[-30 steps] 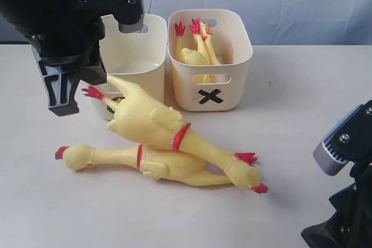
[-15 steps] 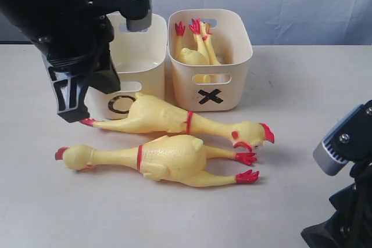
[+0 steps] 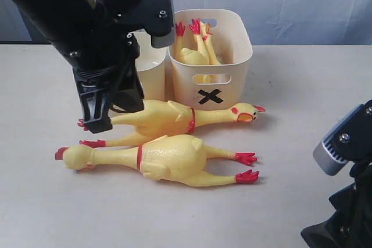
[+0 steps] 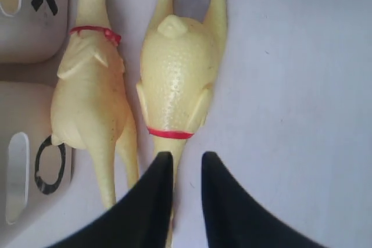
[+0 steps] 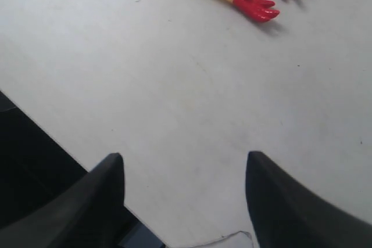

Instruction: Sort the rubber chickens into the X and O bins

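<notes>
Two large yellow rubber chickens lie side by side on the table. The back chicken (image 3: 165, 117) (image 4: 93, 103) points its head right, just in front of the bins. The front chicken (image 3: 168, 161) (image 4: 177, 85) points its head left. The X bin (image 3: 232, 94) (image 4: 29, 21) holds two small chickens (image 3: 195, 50), feet up. My left arm hides most of the O bin (image 3: 152, 71) (image 4: 23, 120). My left gripper (image 3: 96, 123) (image 4: 184, 164) hovers over the front chicken's neck, open by a narrow gap and holding nothing. My right gripper (image 5: 185, 161) is partly open over bare table.
The table (image 3: 302, 97) is pale, with a light cloth wall behind it. The right arm (image 3: 343, 201) stands at the near right corner. The front chicken's red feet (image 5: 256, 5) show at the edge of the right wrist view.
The back chicken has rolled off the front one onto the table, and its head now points right near the X bin. My left arm has moved right and down.
</notes>
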`<state>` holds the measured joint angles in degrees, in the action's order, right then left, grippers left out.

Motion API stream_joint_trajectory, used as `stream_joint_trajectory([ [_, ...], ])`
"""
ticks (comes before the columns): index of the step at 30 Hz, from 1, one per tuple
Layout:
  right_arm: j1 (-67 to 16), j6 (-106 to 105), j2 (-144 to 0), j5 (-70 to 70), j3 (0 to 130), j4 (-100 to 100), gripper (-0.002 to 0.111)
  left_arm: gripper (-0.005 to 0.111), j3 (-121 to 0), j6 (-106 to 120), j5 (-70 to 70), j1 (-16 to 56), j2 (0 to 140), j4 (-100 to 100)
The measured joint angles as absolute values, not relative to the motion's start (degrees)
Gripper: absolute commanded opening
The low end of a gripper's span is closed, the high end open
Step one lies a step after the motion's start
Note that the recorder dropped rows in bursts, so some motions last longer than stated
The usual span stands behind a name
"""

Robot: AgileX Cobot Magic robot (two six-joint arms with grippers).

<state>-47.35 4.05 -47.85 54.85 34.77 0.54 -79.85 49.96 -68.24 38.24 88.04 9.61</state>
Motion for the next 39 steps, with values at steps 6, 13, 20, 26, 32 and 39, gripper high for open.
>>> stream_joint_trajectory([
  [6,-47.4,4.1,-47.8,54.9,34.8,0.5,0.058,0.047,-79.9,50.0,-65.1,38.2,89.9,11.0],
  [13,-47.4,4.1,-47.8,54.9,34.8,0.5,0.058,0.047,-80.0,48.1,-64.1,38.2,94.7,7.1],
  [20,-47.4,4.1,-47.8,54.9,34.8,0.5,0.058,0.047,-80.0,40.7,-63.2,38.2,100.4,-0.5],
  [26,-47.4,4.1,-47.8,54.9,34.8,0.5,0.058,0.047,-80.0,36.3,-62.1,38.2,103.3,-5.8],
  [32,-47.4,4.1,-47.8,54.9,34.8,0.5,0.058,0.047,-80.0,30.1,-57.7,38.2,104.7,-13.7],
  [39,-47.4,4.1,-47.8,54.9,34.8,0.5,0.058,0.064,-80.0,27.3,-56.5,38.2,105.2,-14.8],
])
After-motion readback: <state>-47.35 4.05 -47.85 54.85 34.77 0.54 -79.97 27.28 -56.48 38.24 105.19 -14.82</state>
